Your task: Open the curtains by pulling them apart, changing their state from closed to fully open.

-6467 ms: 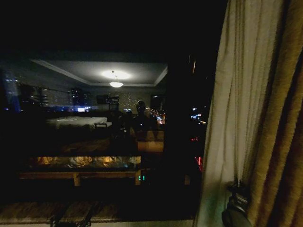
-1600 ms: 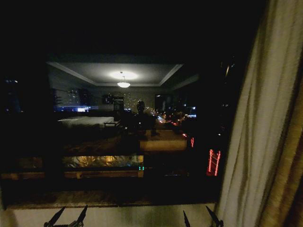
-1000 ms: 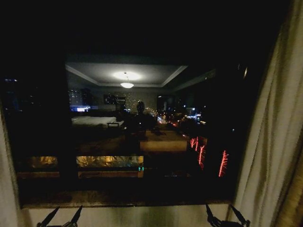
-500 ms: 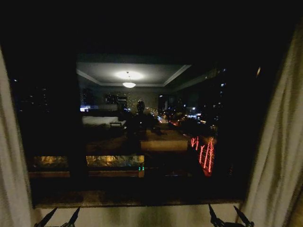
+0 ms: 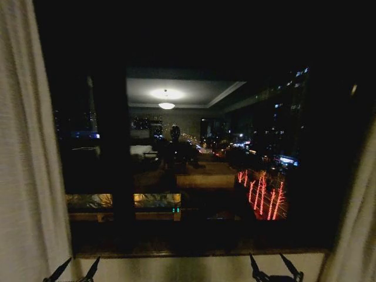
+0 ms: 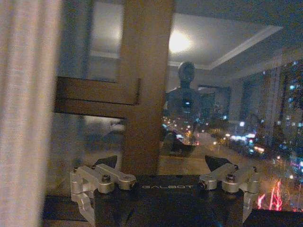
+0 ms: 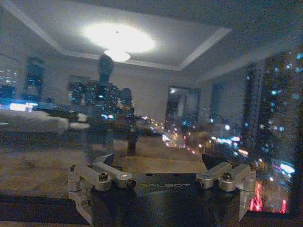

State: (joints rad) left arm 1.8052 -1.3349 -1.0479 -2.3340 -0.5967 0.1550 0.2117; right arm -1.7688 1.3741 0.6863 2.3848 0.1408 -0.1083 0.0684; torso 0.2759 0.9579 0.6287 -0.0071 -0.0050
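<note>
The curtains hang parted in the head view: the left sheer panel (image 5: 26, 147) fills the left edge, and the right sheer panel (image 5: 357, 235) shows at the lower right edge. Between them lies the dark window glass (image 5: 194, 70), which reflects the lit room and my own figure. My left gripper (image 5: 75, 271) is low by the left panel's hem, open and empty. My right gripper (image 5: 273, 267) is low at the centre right, open and empty. The left wrist view has the left gripper (image 6: 163, 165) facing the window, with the left panel (image 6: 28, 113) beside it. The right gripper (image 7: 158, 163) faces bare glass.
A pale window sill (image 5: 194, 267) runs along the bottom, just beyond both grippers. A vertical wooden window post (image 6: 142, 85) stands in front of the left gripper. City lights and red light streaks (image 5: 261, 197) show through the glass.
The whole head picture has shifted right, so the camera has swung left. More of the left panel shows and less of the right. Both grippers stay low, open and empty.
</note>
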